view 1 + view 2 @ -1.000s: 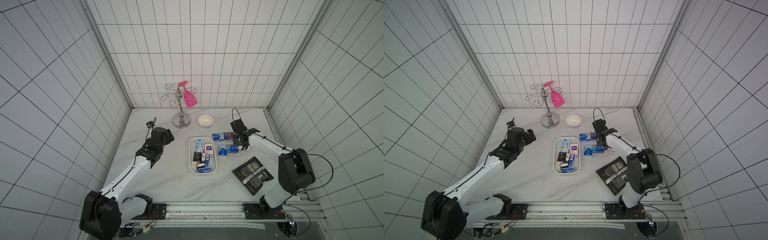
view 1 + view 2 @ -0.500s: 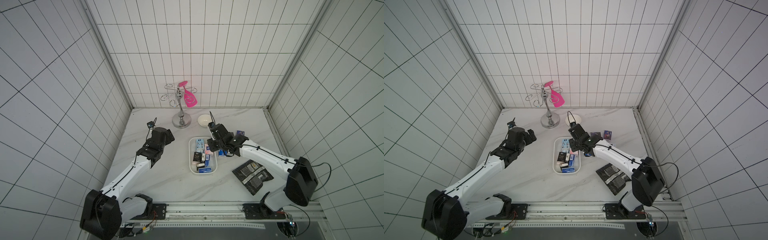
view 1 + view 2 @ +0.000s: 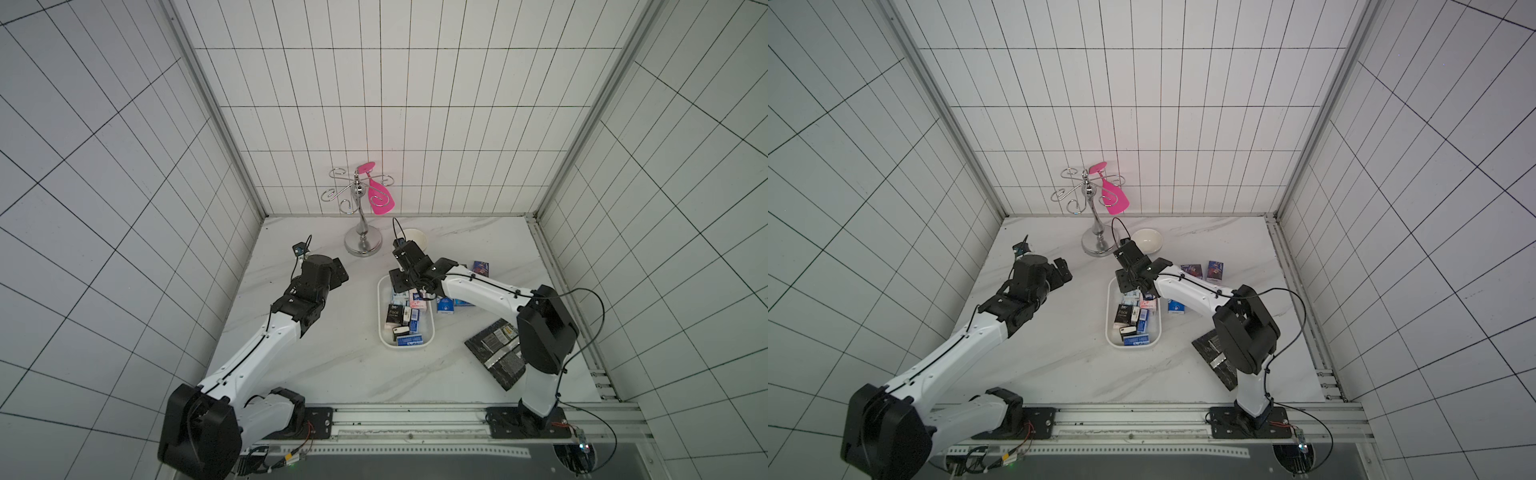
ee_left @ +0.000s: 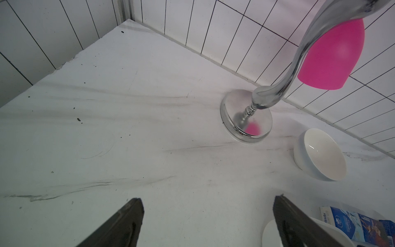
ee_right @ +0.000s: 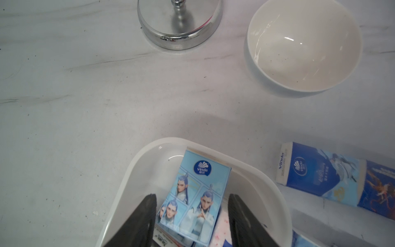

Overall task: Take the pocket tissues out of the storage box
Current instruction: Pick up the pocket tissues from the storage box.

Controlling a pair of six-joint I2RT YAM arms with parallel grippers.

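The storage box (image 3: 380, 324) is a shallow white tray in mid-table, also in the other top view (image 3: 1108, 324). Several pocket tissues lie in it, among them a black packet (image 3: 392, 314) and a light blue packet (image 5: 196, 192) leaning at the far end. More packets lie on the table to its right (image 3: 445, 305), (image 3: 1217, 270), (image 5: 320, 171). My right gripper (image 5: 192, 196) hangs open over the box's far end (image 3: 405, 286), a finger on either side of the light blue packet. My left gripper (image 4: 207, 198) is open and holds nothing, left of the box (image 3: 338, 274).
A chrome hook stand (image 3: 363, 243) with a pink spatula (image 3: 380, 199) stands at the back, next to a small white bowl (image 3: 415, 239). Black-and-silver foil pouches (image 3: 494, 349) lie front right by the right arm's base. Tiled walls enclose three sides.
My right arm swung left from the packets on the table to the far end of the box, and its jaws widened. The left arm stayed put.
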